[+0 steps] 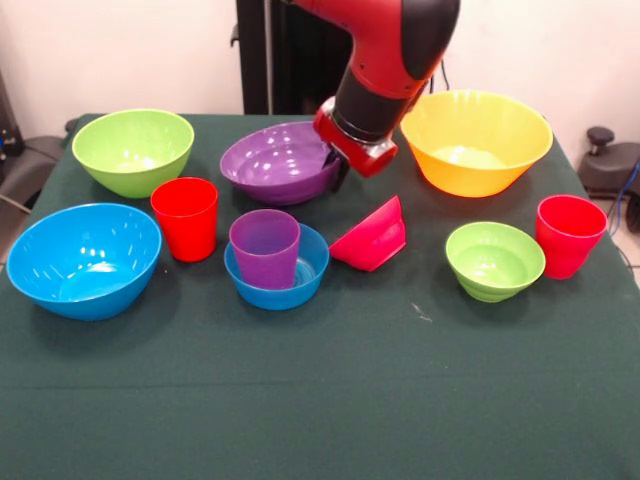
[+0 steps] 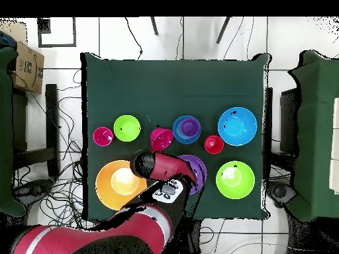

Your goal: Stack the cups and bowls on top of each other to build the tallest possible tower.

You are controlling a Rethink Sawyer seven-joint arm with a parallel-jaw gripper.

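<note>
Nearest the camera across the dark green table, a large blue bowl is sitting upright at the left, and a small blue bowl is resting near the middle with a translucent purple cup standing upright inside it, the only nested pile showing. Just left of that pair a red cup is standing on the cloth. To the right, a small red-pink bowl is lying tipped on its side, its mouth turned away from the camera. Farther right, a small lime green bowl is sitting upright with a second red cup just beside it.

Beyond these, a large lime green bowl is standing at the far left, a large purple bowl is sitting in the middle, and the large yellow bowl is sitting at the far right.

Over the back row the red and black arm is reaching down, and its gripper is hanging at the right rim of the purple bowl, between that bowl and the yellow one, with the red-pink bowl just in front of it. Its tips are hidden behind the wrist and the rim, so I cannot tell whether the claw is apart or together.
</note>
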